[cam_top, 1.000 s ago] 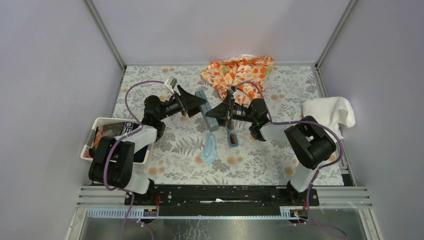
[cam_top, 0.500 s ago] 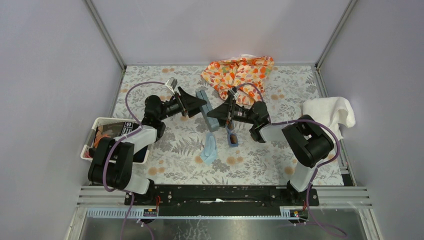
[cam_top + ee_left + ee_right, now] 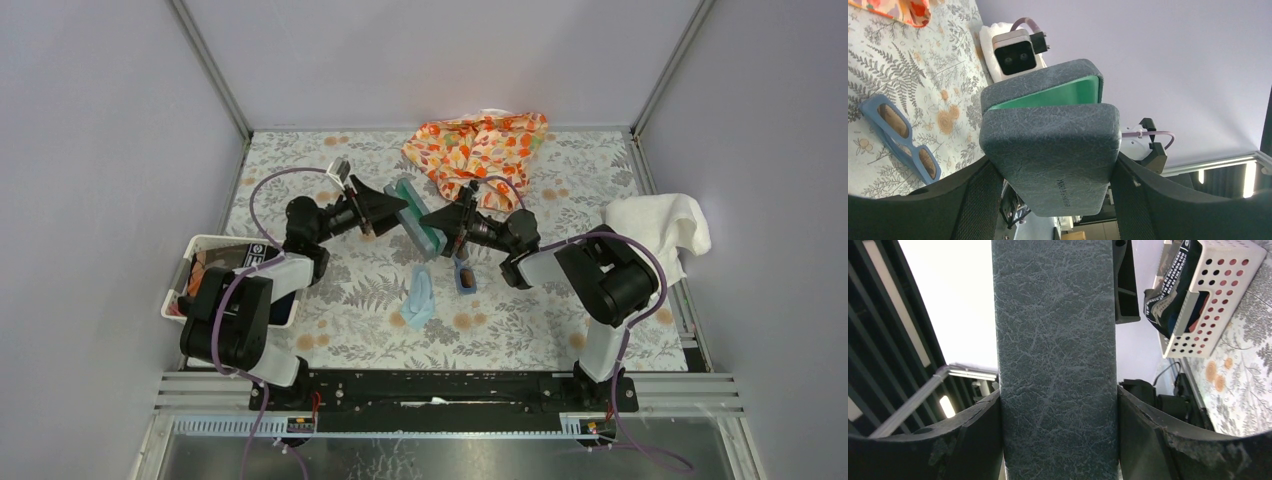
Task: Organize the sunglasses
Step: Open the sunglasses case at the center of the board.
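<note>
Nearest the arm bases, on the patterned counter [image 3: 340, 300], sits the light blue cloth [image 3: 419, 298], crumpled and untouched. Just beside it to the right lie the sunglasses [image 3: 464, 274], blue frame, brown lenses, flat on the counter with nothing holding them. That is the piece everything else is waiting on.

Off at the near left, a white perforated basket [image 3: 1218, 300] holds some packets; it plays no part here.

Now the action, just past the sunglasses: both arms meet over the middle. The left claw [image 3: 402, 208] is pinching the grey case [image 3: 1048, 150] across its nearer shell, fingers pressed to both flanks. The right claw [image 3: 432, 220] comes in from the opposite side and is clamped on the case too; its wrist view shows grey textured shell filling the whole gap between its fingers. The case is up off the counter and tilted, and the left wrist view shows it cracked open, a sliver of teal lining showing. The two-sided hold looks like the point: one claw anchors one half so the other can lever the lid wider. The sunglasses cannot go in until that mouth opens.

Farther back, an orange floral fabric [image 3: 478, 145] is bunched near the rear wall, and a white towel [image 3: 655, 225] is draped at the counter's right edge.
</note>
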Robot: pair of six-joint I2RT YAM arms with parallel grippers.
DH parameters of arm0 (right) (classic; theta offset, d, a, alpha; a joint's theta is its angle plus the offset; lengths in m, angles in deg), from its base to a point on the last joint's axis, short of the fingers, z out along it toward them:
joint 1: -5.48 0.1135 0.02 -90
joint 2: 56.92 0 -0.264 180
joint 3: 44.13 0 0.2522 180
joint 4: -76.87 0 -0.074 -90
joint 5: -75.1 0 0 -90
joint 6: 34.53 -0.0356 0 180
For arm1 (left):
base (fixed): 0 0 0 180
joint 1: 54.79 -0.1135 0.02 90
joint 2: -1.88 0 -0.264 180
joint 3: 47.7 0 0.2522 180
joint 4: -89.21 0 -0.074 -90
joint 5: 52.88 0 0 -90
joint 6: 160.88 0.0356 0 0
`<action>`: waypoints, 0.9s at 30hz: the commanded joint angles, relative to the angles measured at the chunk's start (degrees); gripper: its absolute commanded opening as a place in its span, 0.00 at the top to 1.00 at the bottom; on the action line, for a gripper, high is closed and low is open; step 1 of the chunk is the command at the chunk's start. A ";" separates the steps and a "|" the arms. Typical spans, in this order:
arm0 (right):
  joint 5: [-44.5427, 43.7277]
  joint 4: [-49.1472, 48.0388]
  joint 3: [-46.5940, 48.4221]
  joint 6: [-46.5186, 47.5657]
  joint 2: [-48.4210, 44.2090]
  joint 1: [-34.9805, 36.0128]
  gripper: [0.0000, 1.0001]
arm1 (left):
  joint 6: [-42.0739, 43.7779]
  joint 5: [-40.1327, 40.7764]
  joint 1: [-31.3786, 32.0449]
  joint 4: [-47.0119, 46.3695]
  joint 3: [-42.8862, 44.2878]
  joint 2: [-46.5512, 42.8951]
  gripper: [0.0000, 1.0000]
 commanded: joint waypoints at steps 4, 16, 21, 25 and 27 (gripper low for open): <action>-7.89 -10.24 0.13 -14.09 -1.39 -1.07 0.47 | 4.25 -4.67 -0.66 -13.12 -0.67 -1.74 1.00; -11.22 -10.21 -0.73 -18.89 -0.90 -1.07 0.43 | 6.64 -5.97 -0.83 -13.98 -2.15 -3.03 1.00; -11.52 -10.26 -1.06 -18.63 -0.69 -1.01 0.40 | 5.99 -6.49 -0.84 -15.02 -2.16 -2.84 1.00; -11.38 -10.21 -0.97 -18.32 -0.45 -0.94 0.32 | 5.86 -6.34 -0.83 -15.02 -2.12 -2.84 1.00; -11.47 -10.27 -1.07 -18.40 -0.36 -0.96 0.31 | 5.77 -6.13 -0.83 -15.05 -2.27 -2.90 1.00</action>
